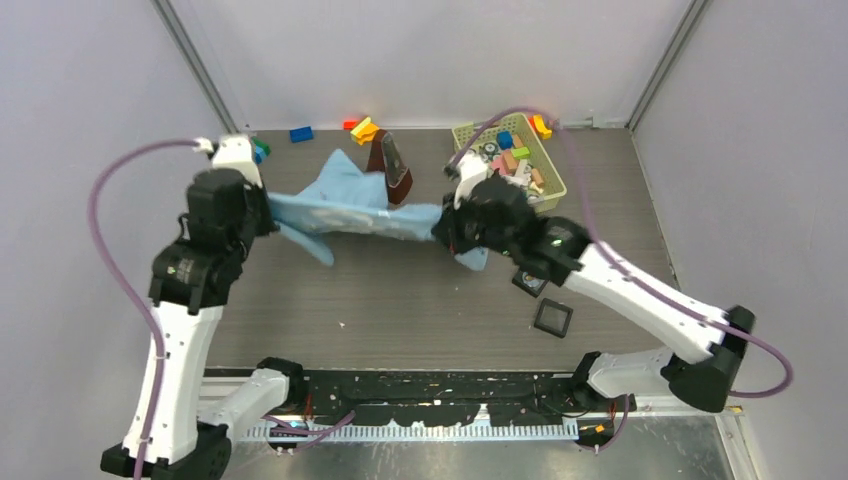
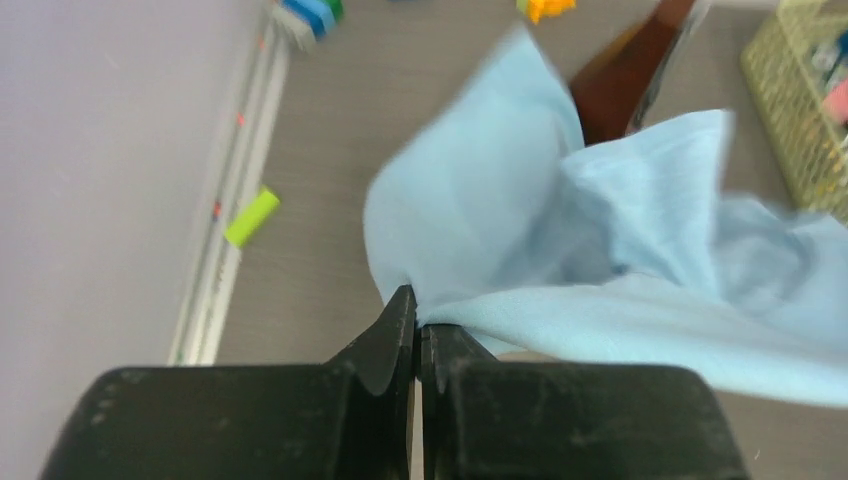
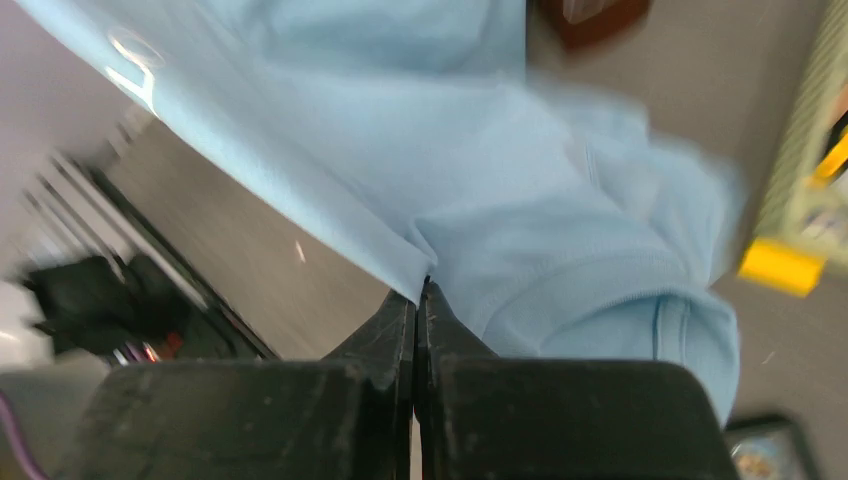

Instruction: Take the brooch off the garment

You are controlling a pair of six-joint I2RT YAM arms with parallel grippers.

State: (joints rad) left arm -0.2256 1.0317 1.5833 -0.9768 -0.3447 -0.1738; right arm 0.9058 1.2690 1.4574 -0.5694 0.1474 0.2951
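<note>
The light blue garment (image 1: pixel 350 205) hangs stretched above the table between my two grippers. My left gripper (image 1: pixel 268 212) is shut on its left edge; in the left wrist view the pads (image 2: pixel 405 312) pinch the cloth (image 2: pixel 560 260). My right gripper (image 1: pixel 440 228) is shut on its right edge; in the right wrist view the fingertips (image 3: pixel 432 300) clamp a fold of the cloth (image 3: pixel 520 230). A small bit of white print (image 3: pixel 135 75) shows on the shirt. The brooch is not visible in any view.
A brown object (image 1: pixel 390 168) stands behind the shirt. A yellow-green basket (image 1: pixel 508 160) of toy blocks sits at the back right. Two small black square trays (image 1: pixel 552 318) lie by the right arm. Loose blocks (image 1: pixel 362 128) lie along the back wall, a green one (image 2: pixel 250 217) at the left.
</note>
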